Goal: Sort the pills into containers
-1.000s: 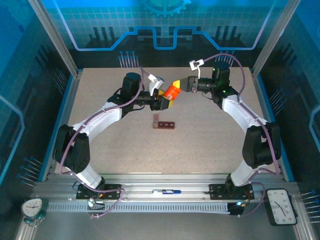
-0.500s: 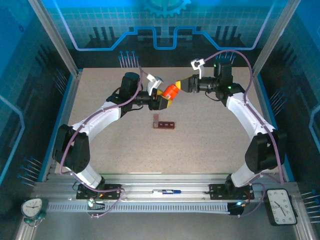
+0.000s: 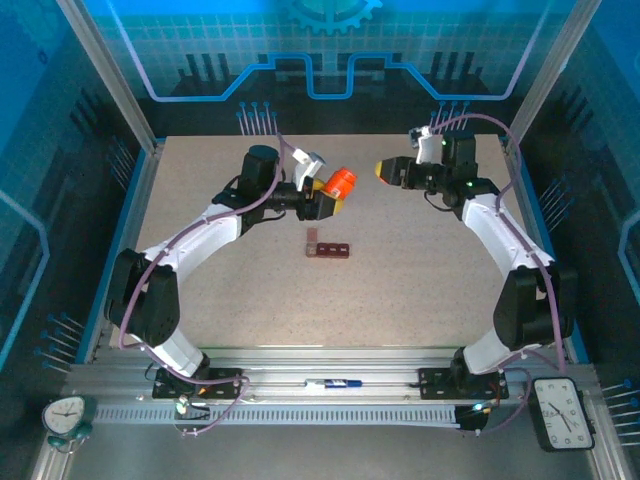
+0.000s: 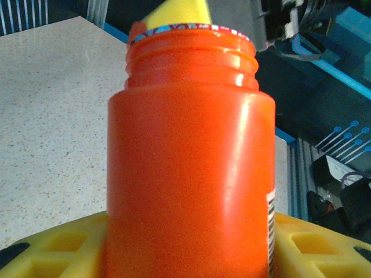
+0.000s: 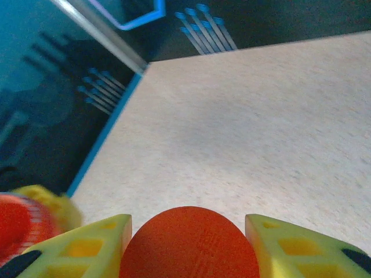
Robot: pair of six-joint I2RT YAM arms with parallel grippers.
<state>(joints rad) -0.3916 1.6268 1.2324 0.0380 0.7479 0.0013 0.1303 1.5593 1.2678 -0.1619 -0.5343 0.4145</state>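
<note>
speckled beige tabletop [image 3: 400, 290] inside a blue-walled enclosure: the left gripper [image 3: 330, 192] clenches an orange pill bottle [image 4: 188, 174] near the far middle of the table, its threaded neck bare. well apart to its right, the right gripper [image 3: 386, 170] grasps a rounded orange cap [image 5: 188, 243] between yellow fingers [image 5: 301, 249]. the containers [image 3: 330, 249], a dark red-brown bar of small compartments, lie flat on the table nearer the arm bases, apart from both grippers.
</note>
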